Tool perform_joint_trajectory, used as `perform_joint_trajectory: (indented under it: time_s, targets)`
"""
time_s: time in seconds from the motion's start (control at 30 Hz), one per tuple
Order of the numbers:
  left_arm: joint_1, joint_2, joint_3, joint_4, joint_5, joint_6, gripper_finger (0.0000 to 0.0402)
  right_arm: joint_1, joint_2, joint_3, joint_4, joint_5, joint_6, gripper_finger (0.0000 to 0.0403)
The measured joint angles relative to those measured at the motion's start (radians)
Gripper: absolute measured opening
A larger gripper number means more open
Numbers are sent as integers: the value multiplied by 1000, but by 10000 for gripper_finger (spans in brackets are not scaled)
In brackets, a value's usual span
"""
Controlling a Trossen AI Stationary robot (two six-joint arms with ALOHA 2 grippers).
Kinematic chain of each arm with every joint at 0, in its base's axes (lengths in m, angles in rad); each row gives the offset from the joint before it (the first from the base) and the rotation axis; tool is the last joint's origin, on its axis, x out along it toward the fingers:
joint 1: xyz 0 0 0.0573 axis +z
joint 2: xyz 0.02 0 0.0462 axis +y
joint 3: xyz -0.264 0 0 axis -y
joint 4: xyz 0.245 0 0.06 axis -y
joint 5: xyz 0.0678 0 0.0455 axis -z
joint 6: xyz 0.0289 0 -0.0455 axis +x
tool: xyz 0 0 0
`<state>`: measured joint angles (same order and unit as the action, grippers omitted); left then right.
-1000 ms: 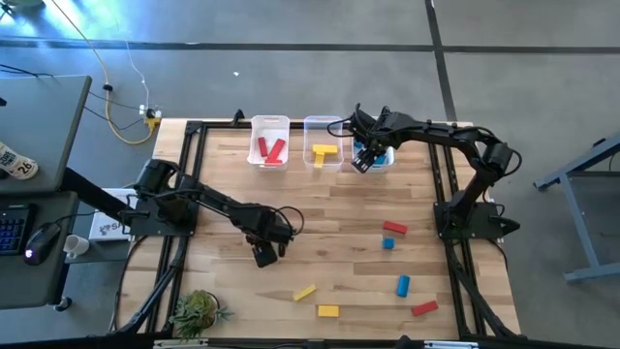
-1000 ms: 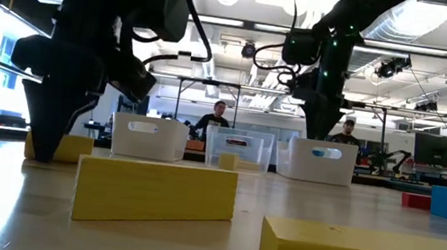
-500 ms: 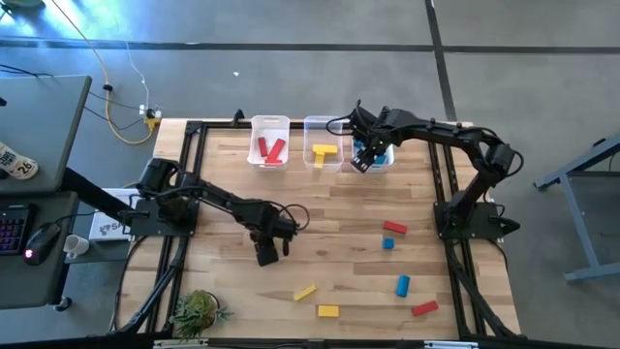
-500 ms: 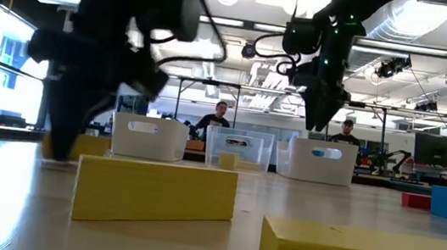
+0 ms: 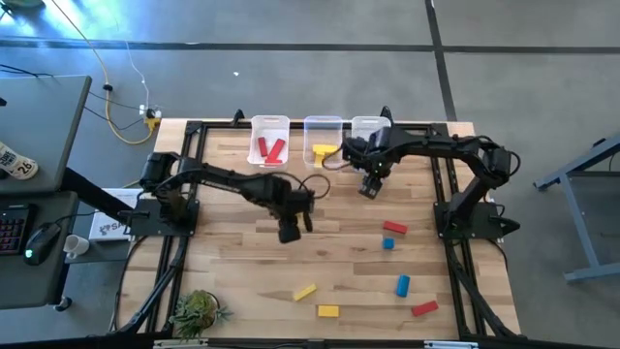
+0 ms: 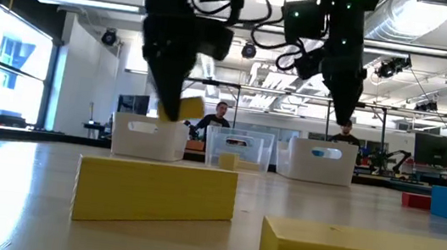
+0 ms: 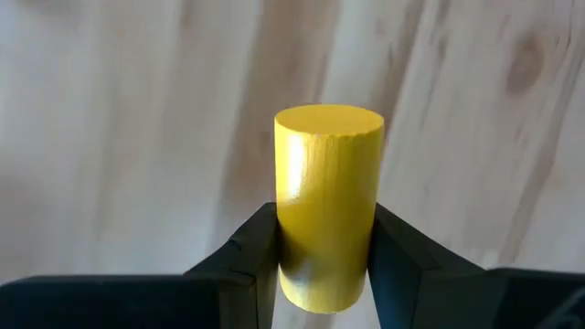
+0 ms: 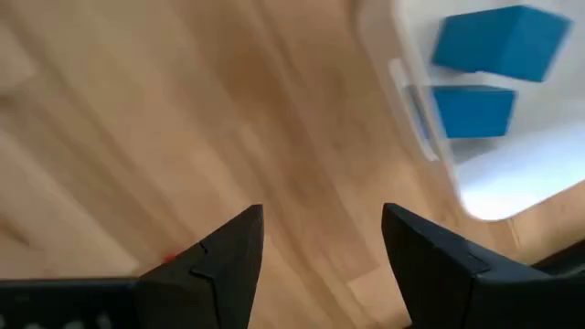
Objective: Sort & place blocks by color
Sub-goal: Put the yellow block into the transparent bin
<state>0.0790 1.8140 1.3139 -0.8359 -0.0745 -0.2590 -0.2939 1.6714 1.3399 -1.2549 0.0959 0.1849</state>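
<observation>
The left end effector (image 7: 320,260) pinches a yellow cylinder (image 7: 326,201) (upright between its fingers) above the desk (image 5: 339,208); the right end effector (image 8: 320,251) hangs spread, empty.

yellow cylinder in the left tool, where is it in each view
High: hidden under the left tool, mid-table.
Low: yellow cylinder held off the table, upper left of centre.
Left wrist: centre, clamped between the fingers.
Right wrist: not in it.
Shared landmark: the left tool.
</observation>
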Motion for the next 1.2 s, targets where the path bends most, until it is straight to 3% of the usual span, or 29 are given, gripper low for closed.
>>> perform_joint_trajectory:
  time_s: [0.23,0.53,0.73,0.9,1.2]
  targets:
    - [80,-1,54,-9,-43,54,101,114,0,0,-80,18,47,211]
    - [171,-1,56,20,-47,97,101,227,0,0,-251,117,179,211]
    - [210,-1,57,135,-68,132,101,290,0,0,-316,194,291,211]
    - [248,-2,57,260,-70,163,101,339,-15,-22,-313,200,322,211]
    - [313,-2,57,468,-68,203,101,420,-147,-212,-284,193,474,211]
